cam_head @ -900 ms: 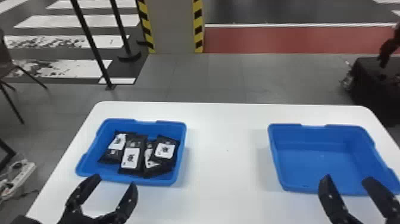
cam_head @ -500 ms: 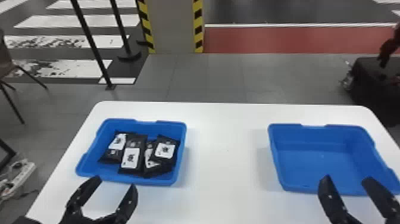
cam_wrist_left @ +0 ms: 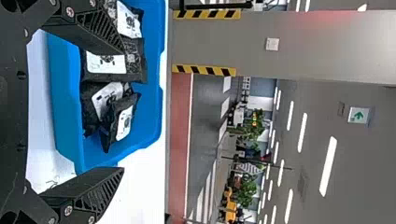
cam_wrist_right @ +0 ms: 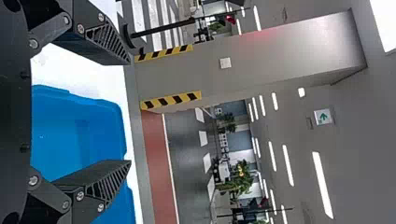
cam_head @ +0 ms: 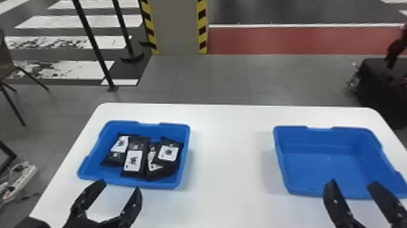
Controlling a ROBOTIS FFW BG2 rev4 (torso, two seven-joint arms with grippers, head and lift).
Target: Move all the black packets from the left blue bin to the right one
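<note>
1. The left hand (cam_head: 119, 185) is the nearer one to the black packets (cam_head: 116, 154). They lie in the left blue bin (cam_head: 160, 185), ahead of that hand and partly to its right, beyond the bin's near rim.
2. That hand's fingers are spread wide, one to each side, with nothing between them.
3. The middle packet (cam_head: 137, 156) is almost straight ahead, and its long axis runs away from the hand. The finger gap opens across that axis, so I judge that the fingers could come down on its two long sides with little turn of the wrist.
4. Just to the right of it, a slanted packet (cam_head: 169, 152) overlaps a lower packet (cam_head: 154, 166). Pinching there might catch both.
5. The right hand (cam_head: 353, 183) is also open and empty, at the near side of the right bin (cam_head: 318, 169), well apart from the packets.
6. The first move, then, seems to be the left hand's: forward over the rim, then down. After that, the load must go well to its right across the tabletop (cam_head: 230, 163).
</note>
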